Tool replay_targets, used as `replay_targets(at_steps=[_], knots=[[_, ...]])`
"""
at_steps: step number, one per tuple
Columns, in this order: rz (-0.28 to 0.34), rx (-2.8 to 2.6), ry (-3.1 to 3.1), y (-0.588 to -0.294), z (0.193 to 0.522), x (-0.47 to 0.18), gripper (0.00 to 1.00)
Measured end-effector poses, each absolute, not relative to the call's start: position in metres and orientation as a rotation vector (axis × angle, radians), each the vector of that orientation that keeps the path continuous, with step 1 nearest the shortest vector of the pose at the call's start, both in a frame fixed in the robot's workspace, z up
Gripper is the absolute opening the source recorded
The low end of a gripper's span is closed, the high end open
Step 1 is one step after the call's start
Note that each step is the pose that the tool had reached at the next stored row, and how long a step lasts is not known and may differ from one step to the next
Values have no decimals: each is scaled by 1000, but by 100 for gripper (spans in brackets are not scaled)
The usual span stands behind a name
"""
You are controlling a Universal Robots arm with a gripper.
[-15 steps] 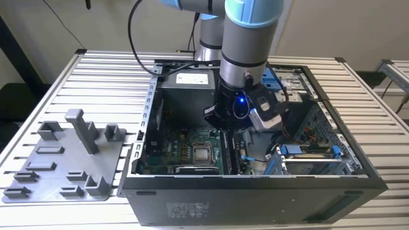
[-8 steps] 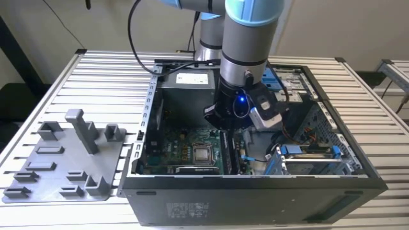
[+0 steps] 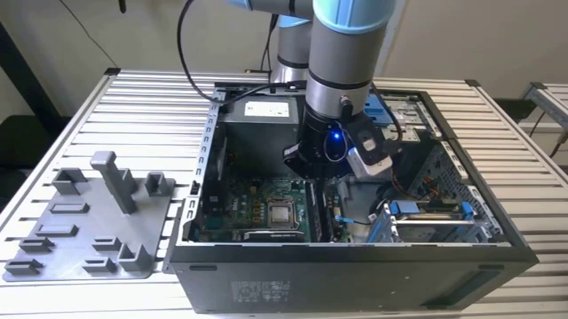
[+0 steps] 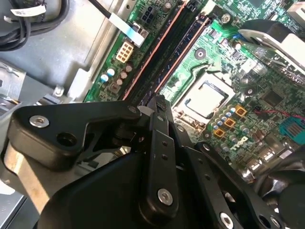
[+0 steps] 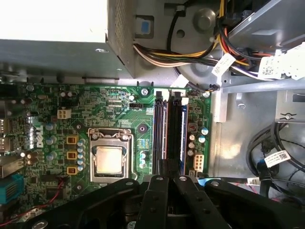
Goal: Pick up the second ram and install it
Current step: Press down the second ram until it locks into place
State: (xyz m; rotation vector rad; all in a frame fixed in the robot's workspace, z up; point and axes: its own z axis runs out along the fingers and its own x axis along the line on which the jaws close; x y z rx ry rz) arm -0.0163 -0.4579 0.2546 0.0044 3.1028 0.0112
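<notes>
My gripper (image 3: 310, 174) hangs inside the open computer case (image 3: 355, 256), low over the green motherboard (image 5: 119, 102). In both wrist views its black fingers (image 5: 155, 191) stand close together at the near end of the two long memory sockets. The second ram (image 5: 177, 133) shows edge-on as a dark strip running from between the fingers along the socket farther from the processor socket (image 5: 108, 160). My gripper (image 5: 169, 177) looks shut on it. I cannot tell whether the stick is seated in the socket. The other memory socket (image 5: 159, 129) lies right beside it.
A grey tray (image 3: 80, 232) with upright blocks lies on the slatted table at the exterior view's left. Inside the case, the power supply (image 3: 262, 109), bundled cables (image 5: 200, 52) and a drive cage (image 3: 426, 219) crowd the space around the sockets.
</notes>
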Motion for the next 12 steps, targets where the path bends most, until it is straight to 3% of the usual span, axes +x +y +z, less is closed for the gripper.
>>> replay_targets(at_steps=[12], knots=[[11, 4, 3103, -458, 259, -16, 11]])
